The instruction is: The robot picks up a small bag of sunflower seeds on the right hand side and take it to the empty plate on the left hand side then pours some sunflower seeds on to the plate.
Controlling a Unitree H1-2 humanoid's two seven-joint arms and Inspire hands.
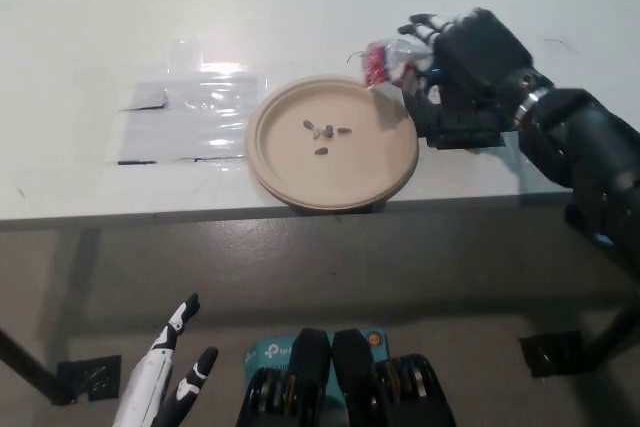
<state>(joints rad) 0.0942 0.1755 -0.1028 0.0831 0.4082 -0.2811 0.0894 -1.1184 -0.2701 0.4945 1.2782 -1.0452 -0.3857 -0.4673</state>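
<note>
From the head view, looking steeply down, the black right robot hand (468, 59) sits over the far right part of the white counter (90, 167), its fingers wrapped around the small red-and-white bag of sunflower seeds (385, 60). The bag is just beyond the far right rim of the tan plate (370, 162), lifted off the counter. A few sunflower seeds (324, 133) lie in a loose cluster near the middle of the plate. The plate rests close to the near edge of the counter. A black block-like object (462, 133) stands just right of the plate, partly under the arm. Left of the plate lies a shiny clear plastic sheet (185, 117). The white left robot hand (168, 377) hangs low at the near left, below the counter, fingers spread and holding nothing.
</note>
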